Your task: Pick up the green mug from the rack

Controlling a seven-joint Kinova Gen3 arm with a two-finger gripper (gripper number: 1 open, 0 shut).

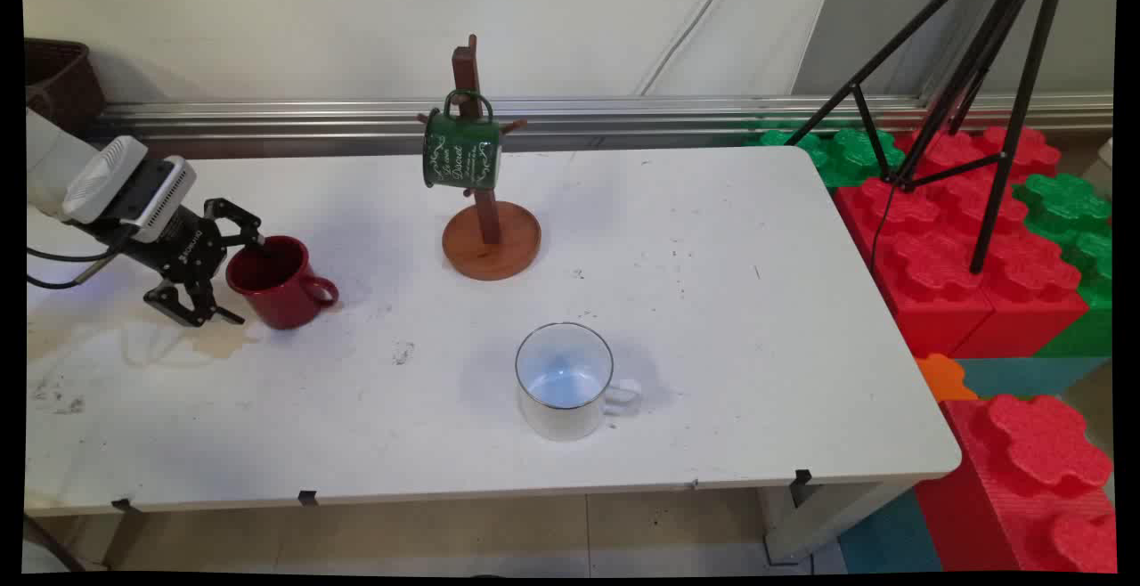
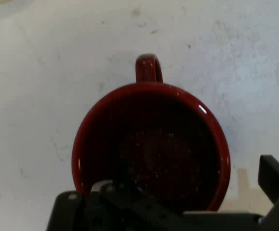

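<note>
- The black two-finger tool sits low at the left side of the white table, tilted towards the glossy dark red ceramic mug.
- Its fingers are spread apart: one finger reaches over the rim at the far-left side of the red mug, the other lies outside the mug wall, near the table surface, so the rim stands between them. Whether either finger presses the wall cannot be told.
- In the hand view the red mug stands upright with its dark inside open to the camera and its handle pointing away from the tool.
- Right of the red mug and further back stands a round-based brown wooden mug tree; a dark green enamel mug with white lettering hangs tilted on one of its pegs.
- Right of the red mug and nearer the table's front edge stands a white enamel mug with a dark rim, upright, handle to the right, well apart from the red mug.
</note>
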